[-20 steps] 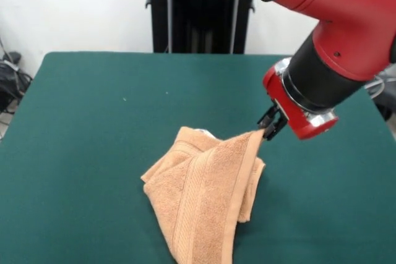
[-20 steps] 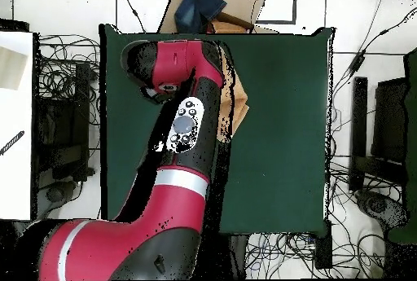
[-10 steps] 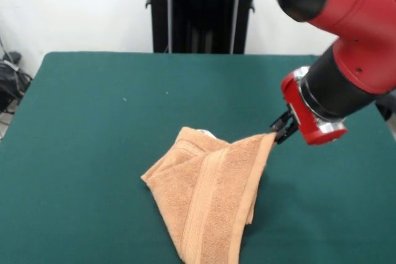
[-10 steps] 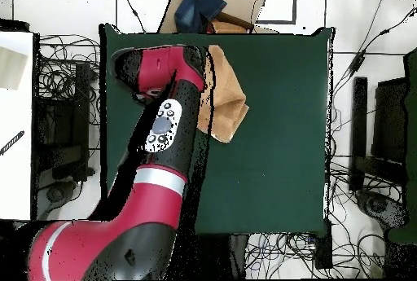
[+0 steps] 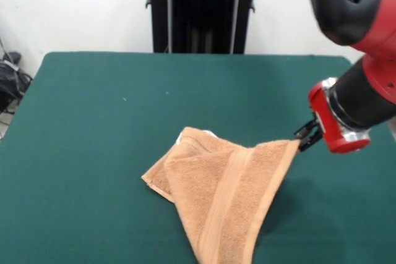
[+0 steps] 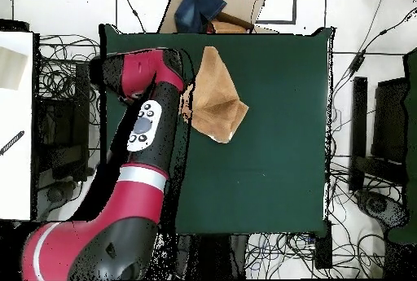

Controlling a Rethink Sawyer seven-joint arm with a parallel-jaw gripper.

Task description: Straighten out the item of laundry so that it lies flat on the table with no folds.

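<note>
Green table, folded towel, corner pinched by tool

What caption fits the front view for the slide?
Sawyer gripper pinches one corner of the orange-tan towel, stretching it sideways over the green table; folds remain.

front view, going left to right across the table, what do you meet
bare green table → towel, folded over → its lifted corner → hand shut on that corner → red wrist
</note>
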